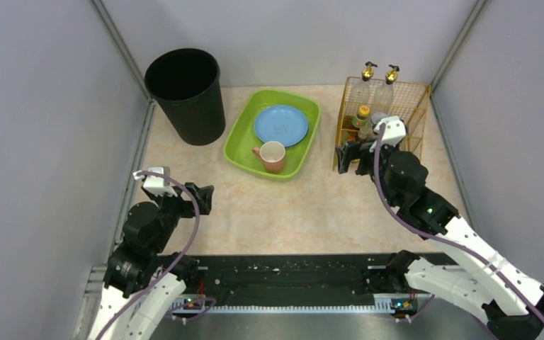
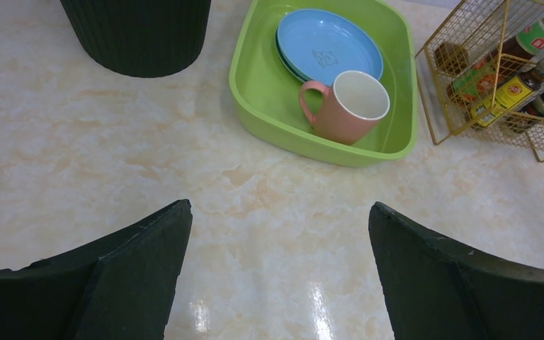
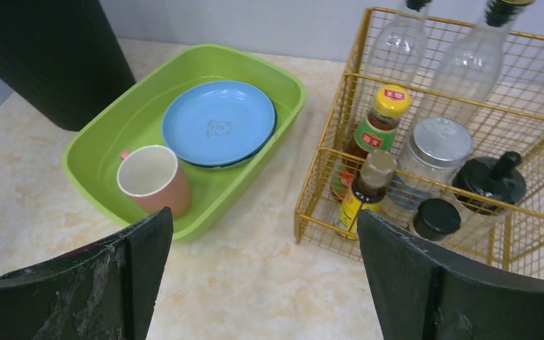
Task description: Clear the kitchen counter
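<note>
The kitchen counter (image 1: 312, 205) is a pale beige marbled top. A green tray (image 1: 238, 139) at the back middle holds a blue plate (image 1: 281, 125) and a pink mug (image 1: 272, 156). My left gripper (image 1: 202, 197) is open and empty above the counter's left side, well short of the tray (image 2: 255, 106). My right gripper (image 1: 349, 157) is open and empty, hovering just in front of the gold wire rack (image 1: 414, 95), between the rack (image 3: 326, 170) and the tray (image 3: 85, 163). The mug (image 3: 152, 178) and the plate (image 3: 218, 122) show in the right wrist view.
A black bin (image 1: 186, 94) stands at the back left. The wire rack holds sauce bottles (image 3: 377, 127), a jar (image 3: 432, 149) and two clear dispenser bottles (image 1: 379, 83). A black rail strip (image 1: 290, 276) runs along the near edge. Grey walls close the sides.
</note>
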`<move>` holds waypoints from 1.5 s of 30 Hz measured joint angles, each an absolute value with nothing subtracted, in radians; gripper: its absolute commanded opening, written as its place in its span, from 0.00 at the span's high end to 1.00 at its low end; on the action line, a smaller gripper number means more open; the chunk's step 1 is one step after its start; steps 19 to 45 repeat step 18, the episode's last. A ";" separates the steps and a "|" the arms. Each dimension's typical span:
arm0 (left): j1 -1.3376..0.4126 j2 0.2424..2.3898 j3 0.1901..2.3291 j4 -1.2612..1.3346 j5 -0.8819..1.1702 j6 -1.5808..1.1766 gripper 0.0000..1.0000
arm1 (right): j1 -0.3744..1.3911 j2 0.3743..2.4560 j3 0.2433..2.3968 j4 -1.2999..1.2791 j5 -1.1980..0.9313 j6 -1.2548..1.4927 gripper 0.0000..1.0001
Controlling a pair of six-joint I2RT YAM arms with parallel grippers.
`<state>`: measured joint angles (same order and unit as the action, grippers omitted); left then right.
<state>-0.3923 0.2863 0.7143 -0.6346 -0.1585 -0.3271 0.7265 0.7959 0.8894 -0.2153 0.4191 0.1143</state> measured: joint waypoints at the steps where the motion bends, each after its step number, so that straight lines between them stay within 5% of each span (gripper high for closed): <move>1: -0.392 0.276 0.714 -0.634 -0.160 -0.327 0.01 | 0.727 0.778 0.883 -0.230 0.438 0.121 0.01; 45: -0.392 0.114 0.693 -0.583 -0.201 -0.331 0.01 | 0.727 0.624 0.817 -0.262 0.484 0.159 0.01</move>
